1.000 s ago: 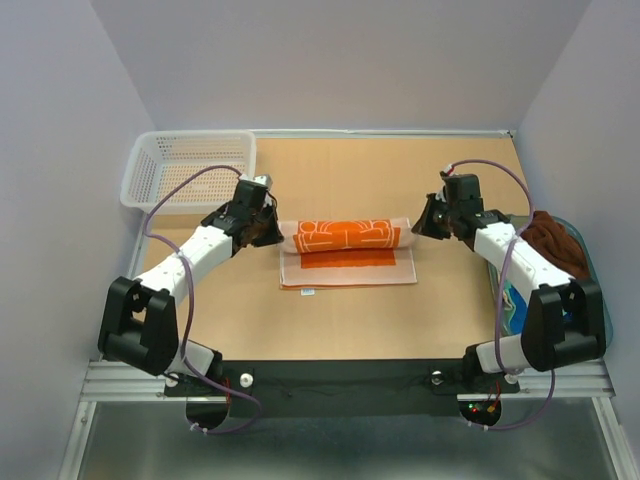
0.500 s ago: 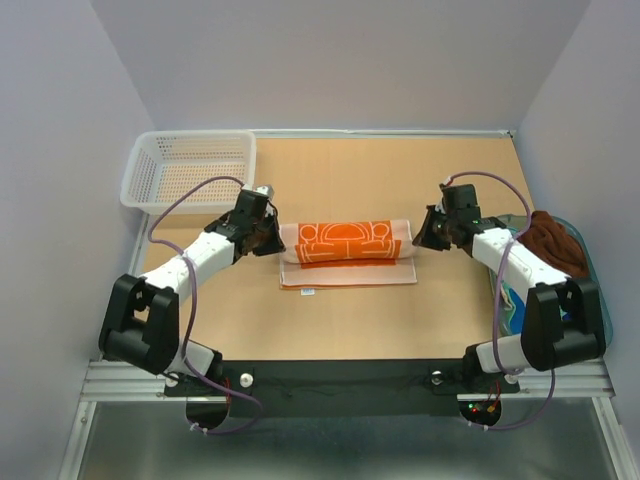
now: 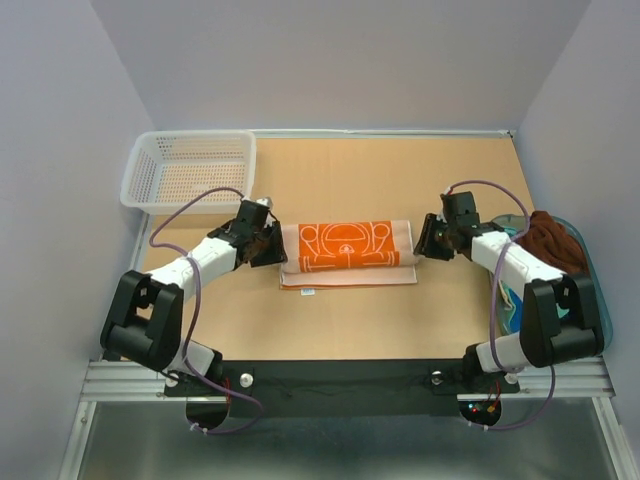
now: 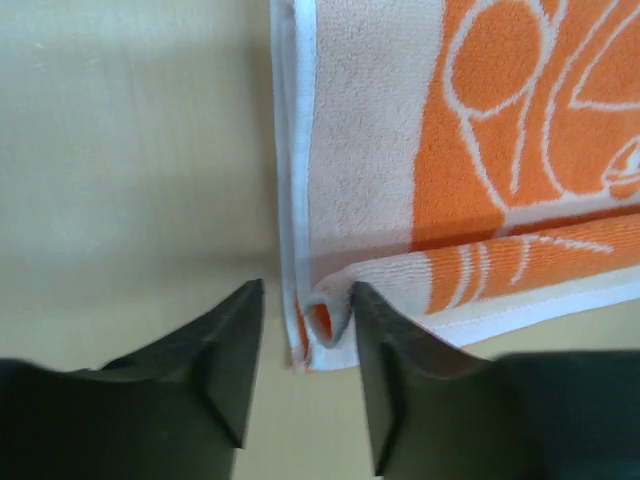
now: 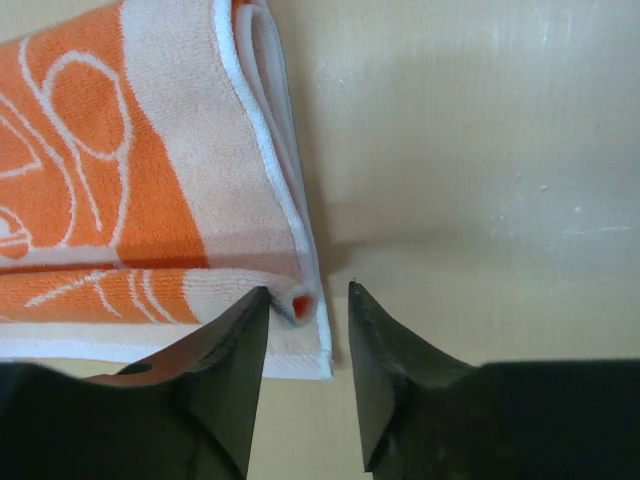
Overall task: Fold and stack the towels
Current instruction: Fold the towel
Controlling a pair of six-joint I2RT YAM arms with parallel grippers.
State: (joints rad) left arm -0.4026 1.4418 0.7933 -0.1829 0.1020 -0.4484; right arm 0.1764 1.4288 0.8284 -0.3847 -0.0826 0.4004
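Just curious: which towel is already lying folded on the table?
The orange towel, flat at mid-table; the brown towel sits crumpled in the tub.

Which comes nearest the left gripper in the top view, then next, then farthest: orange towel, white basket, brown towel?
1. orange towel, at the left gripper.
2. white basket, back left.
3. brown towel, far right.

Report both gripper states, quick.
Left gripper: open, jaws astride a corner of the orange towel.
Right gripper: open, astride the opposite corner.
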